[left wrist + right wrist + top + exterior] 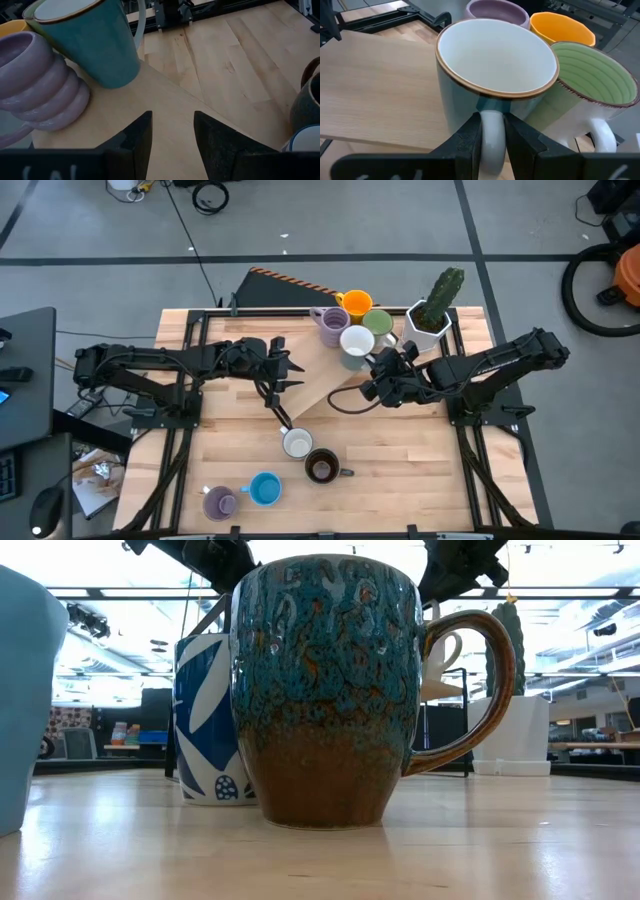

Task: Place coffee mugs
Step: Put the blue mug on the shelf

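On a raised wooden board (320, 385) stand a purple mug (332, 326), an orange mug (357, 304), a green mug (379, 323) and a teal mug with a white inside (355, 343), close together. My right gripper (383, 368) is shut on the teal mug (495, 60) from the table's right. My left gripper (290, 372) hovers open over the board's left part (172, 125), short of the ribbed purple mug (35, 85). On the table top stand a white mug (297, 443), a dark brown mug (321, 467), a blue mug (264, 488) and a second purple mug (220, 502). My right gripper pinches the teal mug's white handle (492, 135) between its two fingers (467, 142), one on each flat side of the loop. The fingers come nearly level from the table's right. The mug stands upright, its base on the board (117, 80) beside the green mug (590, 80).
A white angular pot with a cactus (432, 315) stands at the board's far right, close behind my right arm. The low view is filled by the dark brown mug (325, 690), with the white mug (205, 720) behind it. Bare table lies at the near right (420, 470).
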